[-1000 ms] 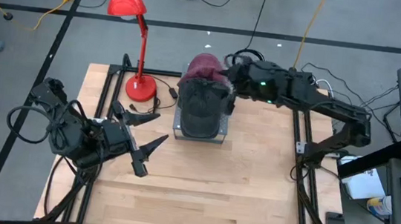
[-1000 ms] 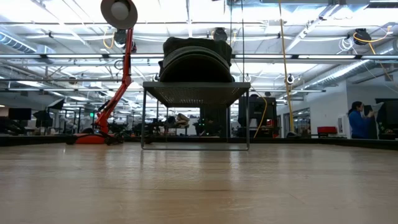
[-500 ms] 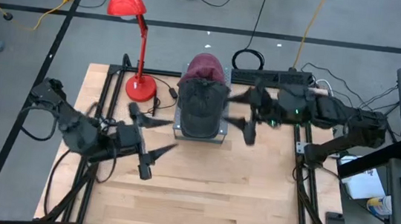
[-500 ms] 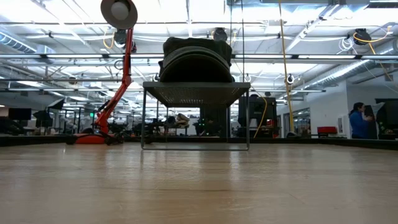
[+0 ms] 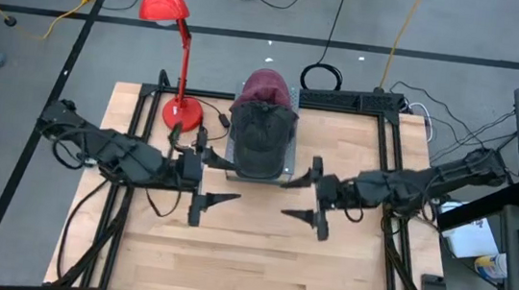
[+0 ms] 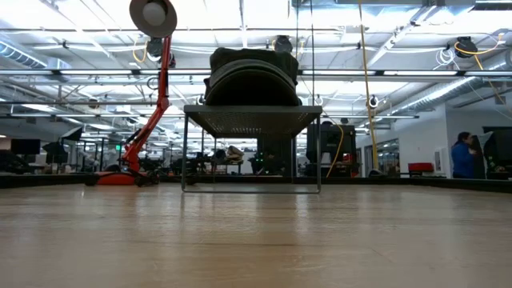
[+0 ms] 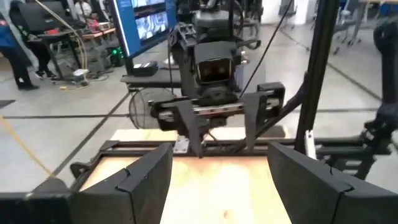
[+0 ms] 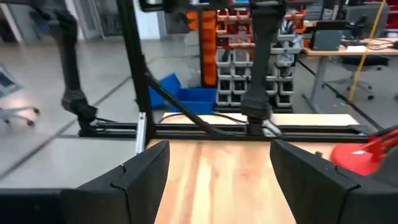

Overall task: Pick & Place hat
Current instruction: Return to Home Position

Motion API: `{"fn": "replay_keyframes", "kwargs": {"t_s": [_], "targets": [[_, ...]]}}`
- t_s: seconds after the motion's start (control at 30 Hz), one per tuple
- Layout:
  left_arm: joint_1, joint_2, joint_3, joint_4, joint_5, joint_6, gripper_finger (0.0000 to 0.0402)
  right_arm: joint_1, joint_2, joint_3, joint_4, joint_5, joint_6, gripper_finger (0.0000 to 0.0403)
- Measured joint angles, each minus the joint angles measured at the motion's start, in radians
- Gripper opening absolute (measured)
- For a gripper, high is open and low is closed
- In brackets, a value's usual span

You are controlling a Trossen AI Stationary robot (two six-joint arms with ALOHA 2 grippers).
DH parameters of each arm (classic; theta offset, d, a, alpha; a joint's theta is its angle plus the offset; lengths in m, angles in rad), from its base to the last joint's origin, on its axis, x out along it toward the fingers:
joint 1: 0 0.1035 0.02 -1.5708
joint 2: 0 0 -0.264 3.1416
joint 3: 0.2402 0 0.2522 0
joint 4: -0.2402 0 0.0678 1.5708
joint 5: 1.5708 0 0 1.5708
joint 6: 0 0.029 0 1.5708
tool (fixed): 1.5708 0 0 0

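Black and maroon caps (image 5: 260, 137) sit stacked on the wire shelf (image 5: 284, 174); placing appears complete. Left gripper (image 5: 220, 180) and right gripper (image 5: 297, 193) hover just before the shelf, both partly open and empty.

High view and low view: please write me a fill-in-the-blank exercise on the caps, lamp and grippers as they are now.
1. The left gripper and the right gripper are both ___ and hold nothing.
2. The caps rest on the ___ of the shelf, not under it.
3. The lamp is coloured ___.
4. The lamp stands on the ___ gripper's side of the shelf.
Missing words: open; top; red; left.
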Motion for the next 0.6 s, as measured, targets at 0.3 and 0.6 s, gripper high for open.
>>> {"fn": "replay_keyframes", "kwargs": {"t_s": [0.3,0.6], "targets": [[-0.018,-0.169,-0.379,0.346,0.003,0.027,0.0269,0.084,-0.118,-0.388,0.38,0.099,0.059,0.0271],[-0.025,-0.334,-0.791,0.726,0.004,0.007,0.0269,0.124,-0.222,-0.671,0.679,0.099,0.057,0.0274]]}}
